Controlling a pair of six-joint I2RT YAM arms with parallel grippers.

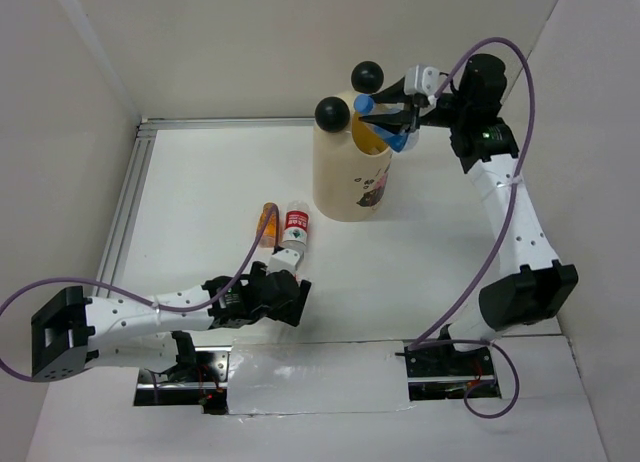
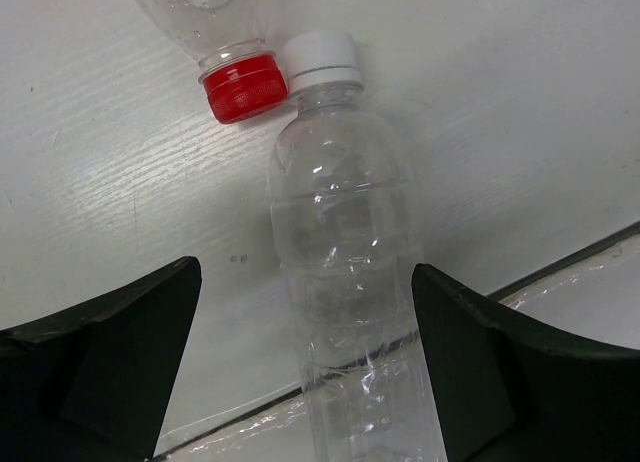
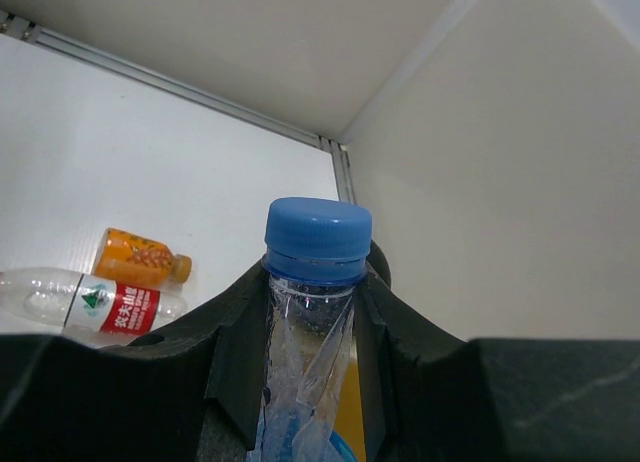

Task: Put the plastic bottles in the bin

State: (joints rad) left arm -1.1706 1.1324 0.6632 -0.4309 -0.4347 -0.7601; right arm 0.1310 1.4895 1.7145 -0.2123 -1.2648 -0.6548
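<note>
The right gripper [image 1: 398, 124] clenches a blue-capped bottle [image 3: 316, 244] over the bin [image 1: 345, 182], at its 2 o'clock rim. At 7 o'clock from it, the left gripper [image 1: 288, 290] stands spread around a white-capped bottle [image 2: 345, 252] lying flat.

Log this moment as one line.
right hand: shut on blue-capped bottle, at bin rim | left hand: open, straddling white-capped bottle on table

Four bottles are counted for certain right now: one amber-orange bottle [image 1: 266, 225], one red-labelled bottle [image 1: 294, 225], one white-capped bottle [image 2: 340, 262], one blue-capped bottle [image 3: 317, 244]. One bin [image 1: 340, 177] is tallied, with two black ball ears [image 1: 366, 76]. A yellow shape is glimpsed inside, possibly a fifth bottle.
</note>
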